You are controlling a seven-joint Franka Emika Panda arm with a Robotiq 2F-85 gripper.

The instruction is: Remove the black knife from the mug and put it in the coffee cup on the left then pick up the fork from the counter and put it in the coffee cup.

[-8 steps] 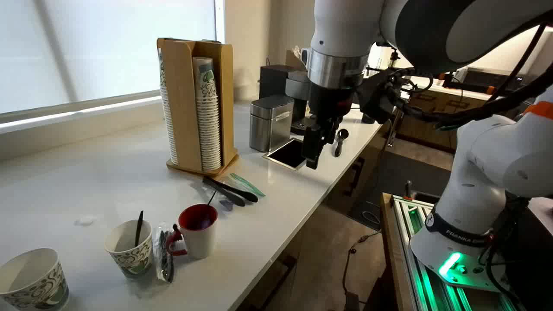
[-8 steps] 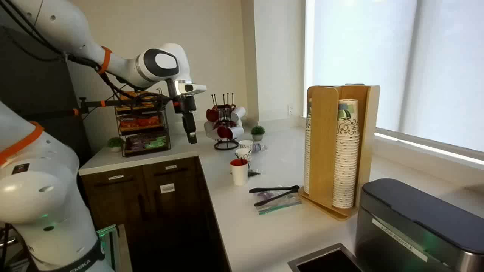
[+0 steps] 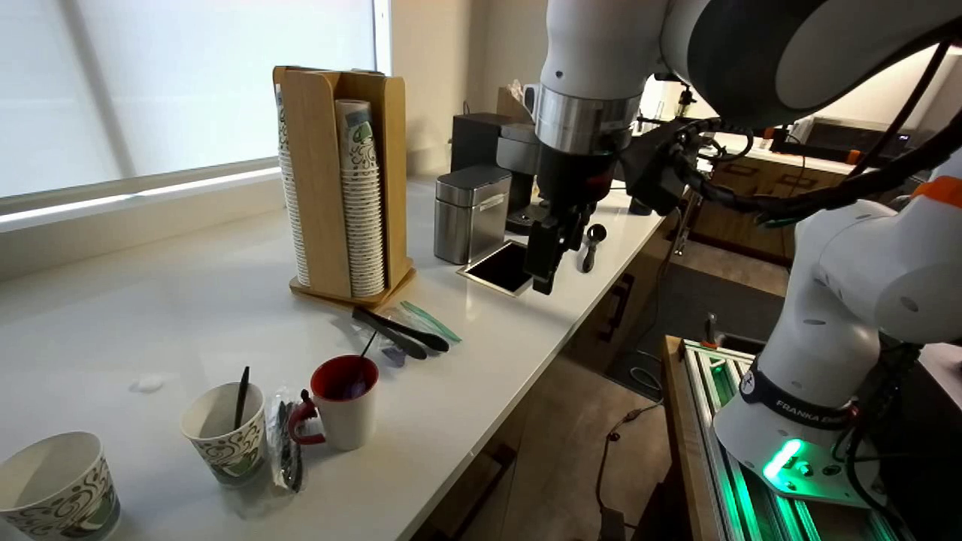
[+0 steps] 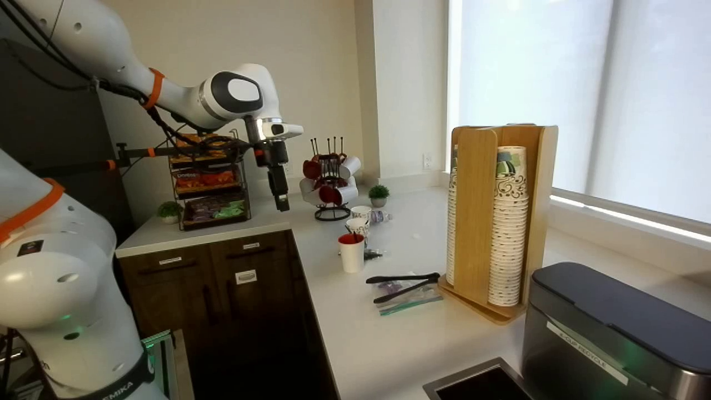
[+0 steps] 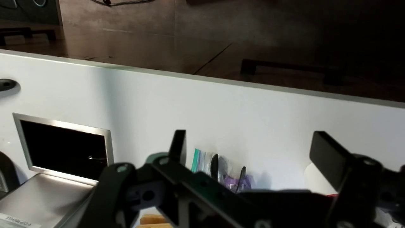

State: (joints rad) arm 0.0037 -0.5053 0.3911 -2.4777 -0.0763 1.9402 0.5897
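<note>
— Nothing I can make out has shifted since a moment ago; the gripper (image 5: 248, 144) hangs in the same place with its jaws wide apart, and everything on the counter (image 3: 451, 391) sits as it sat

— What is around the mug (image 3: 349, 424)?

— Just beside it a clear-wrapped packet (image 3: 285, 443) with dark contents lies between the mug and the coffee cup (image 3: 233, 454), in the way on that side. On the opposite side, black tongs (image 3: 408, 344) lie on a plastic bag (image 3: 431, 321), near the foot of a wooden cup stand (image 3: 316, 188)

— And the cutlery?

— A thin dark handle (image 3: 368, 344) pokes up from the mug and a black handle (image 3: 241, 398) leans in the coffee cup; what kind each is, I cannot tell

— Numbers?

— One mug standing on the counter, two patterned cups (the coffee cup and the end cup (image 3: 71, 500)), two stacks (image 3: 362, 218) showing in the stand, one metal bin (image 3: 453, 225), one framed opening (image 5: 63, 124), one scoop (image 3: 590, 259). In an exterior view, two potted plants (image 4: 379, 192); the hanging mugs (image 4: 349, 193) overlap too much to count

— Edges and room?

— The counter ends in a straight front edge; a strip of white top runs between it and the mug, and a broader stretch spreads from the coffee cup toward the window (image 3: 195, 83)
</note>
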